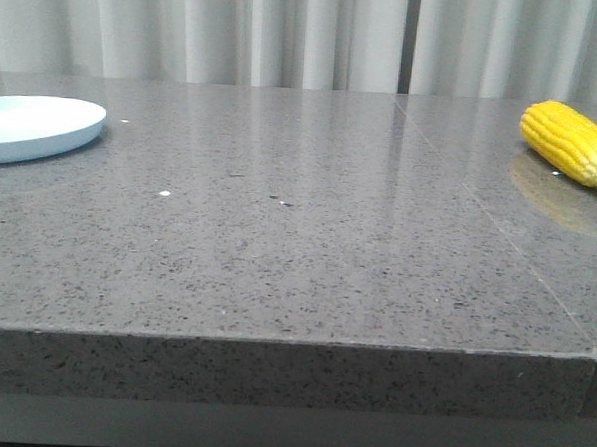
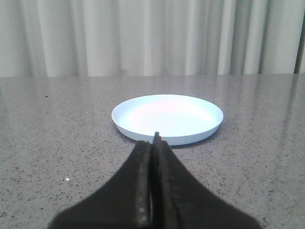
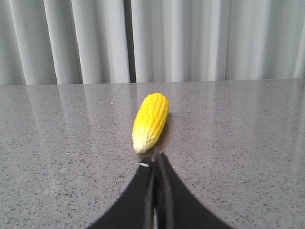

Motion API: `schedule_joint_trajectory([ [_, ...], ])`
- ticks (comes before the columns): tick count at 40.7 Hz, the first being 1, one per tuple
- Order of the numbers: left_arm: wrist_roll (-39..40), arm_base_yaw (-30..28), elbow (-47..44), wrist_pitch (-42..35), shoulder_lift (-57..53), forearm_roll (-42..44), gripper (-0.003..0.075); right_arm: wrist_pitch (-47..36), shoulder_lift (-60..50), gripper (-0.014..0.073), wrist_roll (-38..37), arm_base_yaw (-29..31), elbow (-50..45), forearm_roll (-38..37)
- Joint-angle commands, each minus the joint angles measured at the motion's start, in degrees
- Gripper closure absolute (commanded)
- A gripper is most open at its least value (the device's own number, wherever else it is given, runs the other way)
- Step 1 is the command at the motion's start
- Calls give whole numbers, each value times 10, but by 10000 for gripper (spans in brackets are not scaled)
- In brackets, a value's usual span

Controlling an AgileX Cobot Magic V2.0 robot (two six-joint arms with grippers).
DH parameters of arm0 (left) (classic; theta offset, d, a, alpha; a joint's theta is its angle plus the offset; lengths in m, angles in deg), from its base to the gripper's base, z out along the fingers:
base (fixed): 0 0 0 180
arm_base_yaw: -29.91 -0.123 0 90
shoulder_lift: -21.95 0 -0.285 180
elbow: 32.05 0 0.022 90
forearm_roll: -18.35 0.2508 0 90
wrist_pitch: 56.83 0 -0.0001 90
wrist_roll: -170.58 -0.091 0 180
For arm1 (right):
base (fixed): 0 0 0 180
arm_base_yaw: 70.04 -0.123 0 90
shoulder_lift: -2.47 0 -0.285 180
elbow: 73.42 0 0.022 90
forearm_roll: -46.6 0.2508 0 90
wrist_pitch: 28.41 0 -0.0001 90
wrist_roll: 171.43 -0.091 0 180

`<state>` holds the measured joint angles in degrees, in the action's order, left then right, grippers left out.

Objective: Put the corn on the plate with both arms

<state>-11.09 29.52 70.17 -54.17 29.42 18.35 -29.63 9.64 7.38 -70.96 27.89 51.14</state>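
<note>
The yellow corn (image 1: 571, 143) lies on the grey stone table at the far right; in the right wrist view the corn (image 3: 151, 121) points its pale tip toward my right gripper (image 3: 156, 155), which is shut and empty just short of that tip. The pale blue-white plate (image 1: 33, 128) sits at the far left of the table. Seen from the left wrist, the plate (image 2: 167, 119) holds nothing, and my left gripper (image 2: 154, 140) is shut with nothing in it, just short of the plate's near rim. Neither gripper shows in the front view.
The speckled grey table (image 1: 297, 243) has a front edge close to the camera and a seam (image 1: 498, 229) running across its right part. Pale curtains (image 1: 308, 34) hang behind the table.
</note>
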Motion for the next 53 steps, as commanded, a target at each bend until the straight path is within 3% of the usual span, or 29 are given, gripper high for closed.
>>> schedule_joint_trajectory([
  [1,0,-1,-12,-47,-9,-5,741,-52,-9,663,2,-1,12,-8],
  [22,-1,-1,-12,-55,-9,22,741,-57,-9,663,2,-1,12,-8],
  [31,6,-1,0,-92,-9,18,741,-52,-9,663,2,-1,21,-1],
  [41,5,-1,129,-47,0,4,741,29,-2,663,2,-1,136,2],
  [53,5,-1,358,130,113,4,741,137,107,663,2,-1,338,2],
])
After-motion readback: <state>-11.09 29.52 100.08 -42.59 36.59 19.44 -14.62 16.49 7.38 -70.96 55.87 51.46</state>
